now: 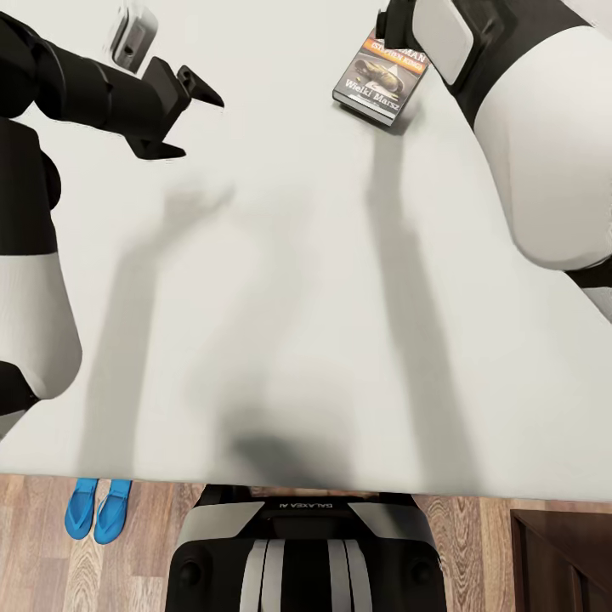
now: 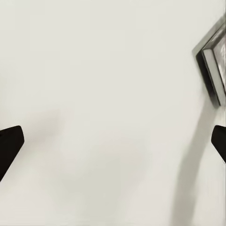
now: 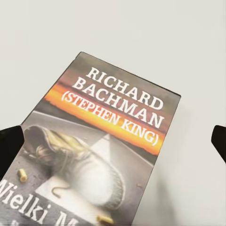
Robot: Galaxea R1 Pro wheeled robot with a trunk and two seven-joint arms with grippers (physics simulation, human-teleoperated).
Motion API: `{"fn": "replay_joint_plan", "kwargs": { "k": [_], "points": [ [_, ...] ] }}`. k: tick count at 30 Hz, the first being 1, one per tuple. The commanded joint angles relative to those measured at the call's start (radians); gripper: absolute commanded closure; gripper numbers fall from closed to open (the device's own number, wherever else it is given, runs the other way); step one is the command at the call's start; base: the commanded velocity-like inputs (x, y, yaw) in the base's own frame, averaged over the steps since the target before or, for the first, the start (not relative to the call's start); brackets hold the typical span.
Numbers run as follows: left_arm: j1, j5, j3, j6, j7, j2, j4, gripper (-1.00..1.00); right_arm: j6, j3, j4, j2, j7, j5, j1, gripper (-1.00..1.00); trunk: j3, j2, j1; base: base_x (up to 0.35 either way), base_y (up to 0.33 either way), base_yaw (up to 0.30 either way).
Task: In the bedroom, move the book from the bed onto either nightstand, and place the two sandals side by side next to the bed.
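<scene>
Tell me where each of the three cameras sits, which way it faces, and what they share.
Head view: atop the robot, facing down over the off-white bed mattress; both arms, open left hand and base show.
Left wrist view: on the left arm, facing the mattress; dark fingertips at the edges.
Right wrist view: on the right arm, close above the dark paperback book with the orange band.
Shared: all three show that book.

The book (image 1: pixel 381 76) — far corner hidden behind the right arm (image 1: pixel 527 110).
</scene>
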Motion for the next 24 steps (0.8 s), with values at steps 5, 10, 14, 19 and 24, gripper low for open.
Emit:
{"fn": "replay_joint_plan", "kwargs": {
  "k": [5,10,14,19,24],
  "points": [
    [-0.01,0.007,-0.001,0.007,0.01,-0.008,-0.002,-1.0,-0.003,-0.002,0.006,0.001,-0.003,0.0,0.003,-1.0,0.0,0.0,0.0,0.0,0.0,0.0],
    [-0.014,0.006,-0.001,0.007,0.011,-0.012,-0.003,-1.0,-0.01,-0.003,0.014,0.001,-0.003,0.0,0.005,-1.0,0.0,0.0,0.0,0.0,0.0,0.0],
    [-0.015,0.006,-0.002,0.007,0.01,-0.013,-0.003,-1.0,-0.012,-0.004,0.026,0.001,-0.003,-0.001,0.01,-1.0,0.0,0.0,0.0,0.0,0.0,0.0],
    [-0.015,0.005,-0.002,0.007,0.01,-0.013,-0.003,-1.0,-0.013,-0.004,0.033,0.001,-0.003,-0.002,0.022,-1.0,0.0,0.0,0.0,0.0,0.0,0.0],
    [-0.012,0.005,-0.002,0.009,0.009,-0.013,-0.004,-1.0,-0.032,-0.005,0.039,0.001,-0.003,-0.003,0.05,-1.0,0.0,0.0,0.0,0.0,0.0,0.0]
  ]
}}
